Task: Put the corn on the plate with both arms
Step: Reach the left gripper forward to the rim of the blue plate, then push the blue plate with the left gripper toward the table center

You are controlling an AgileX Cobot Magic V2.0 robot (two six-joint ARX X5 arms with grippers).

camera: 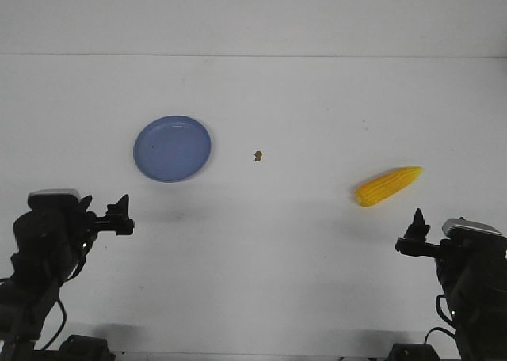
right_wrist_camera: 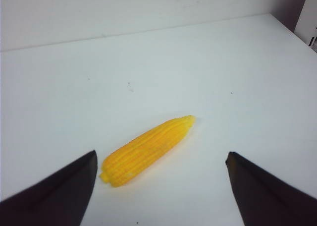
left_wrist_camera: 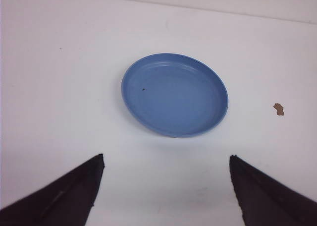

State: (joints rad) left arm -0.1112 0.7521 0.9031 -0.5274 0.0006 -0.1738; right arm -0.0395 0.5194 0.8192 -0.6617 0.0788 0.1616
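The yellow corn (camera: 387, 185) lies on the white table at the right, its blunt end toward the middle. It also shows in the right wrist view (right_wrist_camera: 146, 149). The round blue plate (camera: 173, 148) sits left of centre, empty, and shows in the left wrist view (left_wrist_camera: 175, 93). My left gripper (camera: 120, 215) is open and empty, a little nearer than the plate; its jaws stand wide apart in the left wrist view (left_wrist_camera: 166, 159). My right gripper (camera: 415, 236) is open and empty, just nearer than the corn, its midpoint (right_wrist_camera: 161, 155) well above the table.
A tiny brown speck (camera: 258, 155) lies on the table between plate and corn; it also shows in the left wrist view (left_wrist_camera: 279, 108). The table's back edge (camera: 253, 56) meets a pale wall.
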